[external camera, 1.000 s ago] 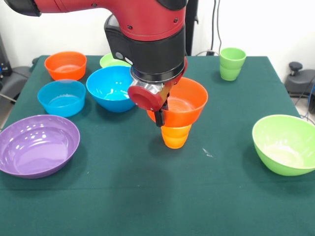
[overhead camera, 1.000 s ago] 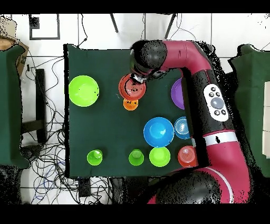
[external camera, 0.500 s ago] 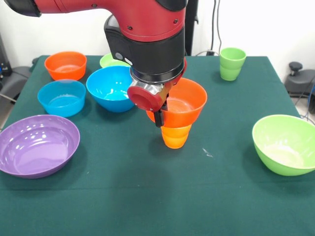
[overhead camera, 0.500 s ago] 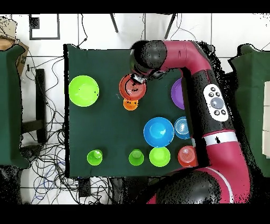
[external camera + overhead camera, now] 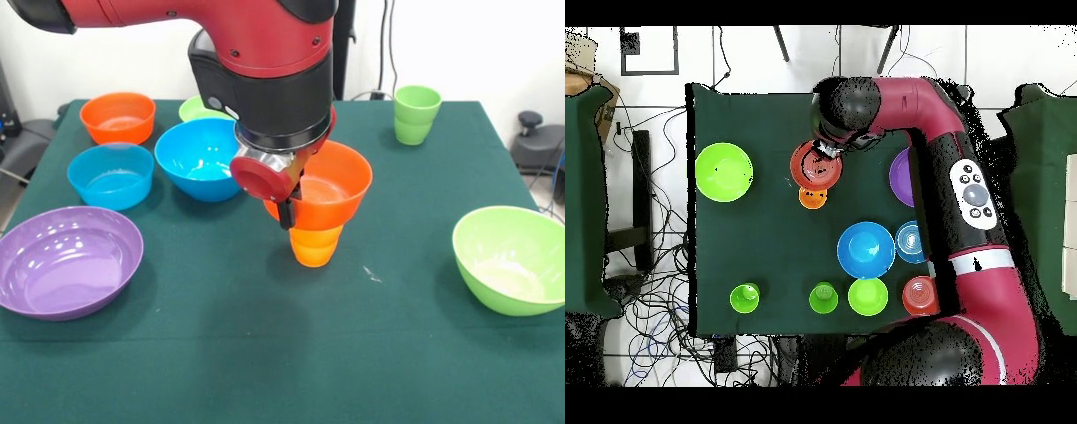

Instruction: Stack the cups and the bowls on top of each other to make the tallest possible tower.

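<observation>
The claw [image 5: 287,205] is clenched on the near rim of the large orange bowl [image 5: 331,187], which is held in the air beside the upright orange cup [image 5: 316,246] mid-desk [image 5: 265,353].

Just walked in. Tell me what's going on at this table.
The gripper is at the near rim of an orange bowl that is held in the air beside an orange cup mid-table, not stacked on it. It grips the rim. The purple bowl, blue bowl, big green bowl and green cup stand apart, unstacked.
</observation>
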Available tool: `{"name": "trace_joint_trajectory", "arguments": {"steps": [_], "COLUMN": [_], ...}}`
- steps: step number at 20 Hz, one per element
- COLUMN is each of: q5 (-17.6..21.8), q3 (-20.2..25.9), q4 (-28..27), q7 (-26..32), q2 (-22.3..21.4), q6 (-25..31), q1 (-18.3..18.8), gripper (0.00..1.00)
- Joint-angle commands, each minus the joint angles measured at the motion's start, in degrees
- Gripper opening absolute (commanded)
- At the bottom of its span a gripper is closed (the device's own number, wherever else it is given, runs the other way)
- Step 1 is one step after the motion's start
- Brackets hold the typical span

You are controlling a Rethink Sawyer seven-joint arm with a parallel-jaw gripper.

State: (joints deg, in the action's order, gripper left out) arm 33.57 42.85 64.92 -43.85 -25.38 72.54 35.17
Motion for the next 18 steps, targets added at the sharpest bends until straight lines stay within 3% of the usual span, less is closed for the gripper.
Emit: {"name": "trace_joint_trajectory", "arguments": {"steps": [1,18], "q5": [2.9,2.6], "q3": [-4.2,-4.9], "q4": [-0.6,-0.9], "q7": [4.7,4.4], "q2": [1.3,1.8], "q6": [4.6,5.6], "q1": [-1.8,-2.0], "gripper": [0.00,0.00]}}
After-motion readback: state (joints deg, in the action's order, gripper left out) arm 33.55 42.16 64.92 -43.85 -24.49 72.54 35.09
